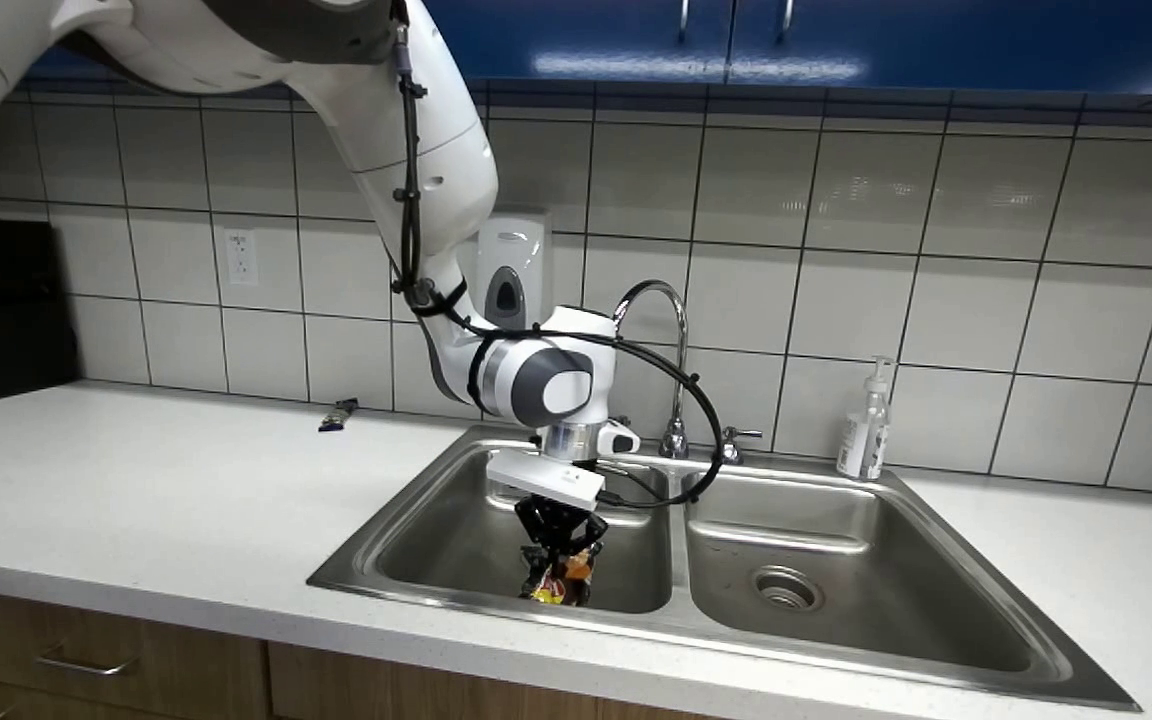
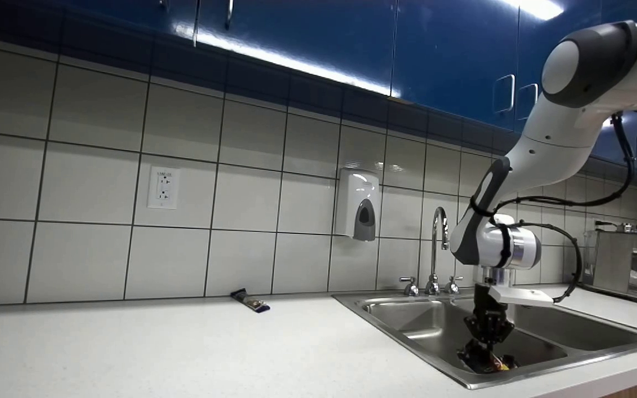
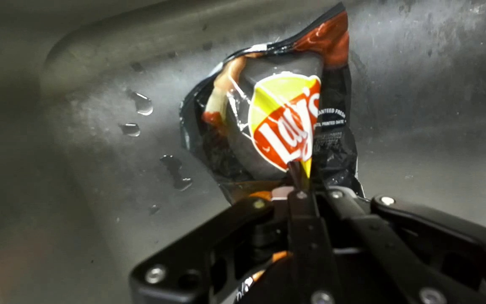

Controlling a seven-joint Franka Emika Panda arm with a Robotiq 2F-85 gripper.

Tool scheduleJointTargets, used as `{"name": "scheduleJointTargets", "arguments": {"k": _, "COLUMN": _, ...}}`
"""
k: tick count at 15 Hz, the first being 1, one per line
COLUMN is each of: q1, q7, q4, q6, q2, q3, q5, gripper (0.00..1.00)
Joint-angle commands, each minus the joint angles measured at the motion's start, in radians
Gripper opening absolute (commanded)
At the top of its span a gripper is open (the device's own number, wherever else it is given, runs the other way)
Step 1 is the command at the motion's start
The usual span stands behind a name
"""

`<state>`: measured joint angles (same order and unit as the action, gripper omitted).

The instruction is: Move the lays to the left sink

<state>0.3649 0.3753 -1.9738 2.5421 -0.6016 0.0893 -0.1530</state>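
The black, orange and yellow Lay's bag [image 1: 576, 572] is inside the left basin of the sink [image 1: 436, 545] in an exterior view. It also shows low in the sink in an exterior view [image 2: 476, 358] and, with its red and yellow logo up, in the wrist view [image 3: 285, 114]. My gripper [image 3: 310, 183] points down and is shut on the bag, with a fold of it pinched between the fingertips. The rear part of the bag is hidden under the gripper. I cannot tell whether the bag touches the basin floor.
A divider [image 1: 678, 560] separates this basin from the right basin [image 1: 936, 590]. A faucet [image 1: 681, 350] rises behind the sink. A soap bottle [image 1: 866, 430] stands at the back right. A small wrapped bar [image 2: 249, 300] lies on the counter by the wall.
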Motion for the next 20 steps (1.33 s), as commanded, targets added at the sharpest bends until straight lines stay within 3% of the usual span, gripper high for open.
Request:
{"name": "scheduleJointTargets", "arguments": {"k": 1, "q1": 0.028, "q7": 0.019, "q4": 0.012, "q6": 0.014, "q2": -0.011, "q3": -0.023, "q5": 0.0, "gripper": 0.0}}
{"name": "scheduleJointTargets", "arguments": {"k": 6, "q1": 0.027, "q7": 0.015, "q4": 0.007, "q6": 0.018, "q2": -0.012, "q3": -0.021, "q5": 0.002, "gripper": 0.0}}
{"name": "scheduleJointTargets", "arguments": {"k": 7, "q1": 0.027, "q7": 0.012, "q4": 0.003, "q6": 0.017, "q2": -0.008, "q3": -0.022, "q5": -0.002, "gripper": 0.26}}
{"name": "scheduleJointTargets", "arguments": {"k": 8, "q1": 0.027, "q7": 0.012, "q4": 0.002, "q6": 0.017, "q2": -0.007, "q3": -0.022, "q5": -0.001, "gripper": 0.27}}
{"name": "scheduleJointTargets", "arguments": {"k": 17, "q1": 0.01, "q7": -0.005, "q4": -0.056, "q6": 0.008, "q2": 0.087, "q3": -0.008, "q5": 0.016, "gripper": 0.94}}
{"name": "scheduleJointTargets", "arguments": {"k": 18, "q1": 0.001, "q7": -0.008, "q4": -0.069, "q6": 0.008, "q2": 0.117, "q3": -0.007, "q5": 0.021, "gripper": 0.99}}
{"name": "scheduleJointTargets", "arguments": {"k": 20, "q1": -0.022, "q7": -0.019, "q4": -0.097, "q6": 0.0, "q2": 0.178, "q3": 0.0, "q5": 0.034, "gripper": 1.0}}
